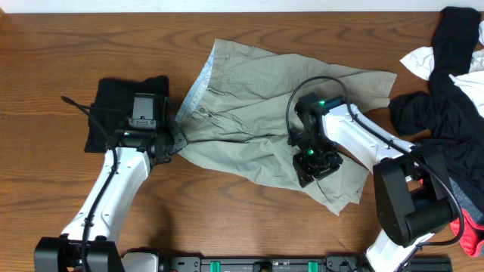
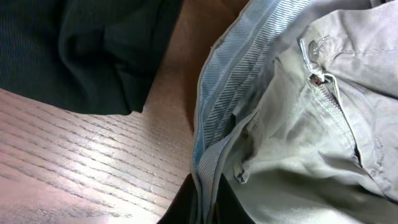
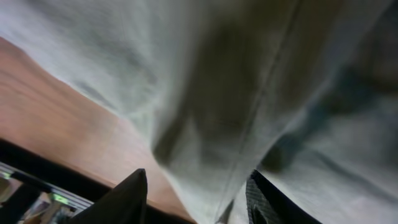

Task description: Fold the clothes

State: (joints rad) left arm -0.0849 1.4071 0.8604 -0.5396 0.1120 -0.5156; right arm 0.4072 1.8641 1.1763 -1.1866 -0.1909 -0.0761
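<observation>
Pale-blue-lined waistband of khaki-green cotton shorts sat clamped in the left gripper; the right gripper gaped over a leg; one-sided pulling might bunch them

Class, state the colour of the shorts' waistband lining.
Waistband lining: pale blue, best in the left wrist view.

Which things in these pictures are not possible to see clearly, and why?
- Overhead: the garment pile is cut off by the right edge.
- Overhead: the left arm covers part of the black garment.
- Right wrist: blur hides whether the right gripper grips the shorts.
- Left wrist: the waistband hides the fingertips of the left gripper.
</observation>
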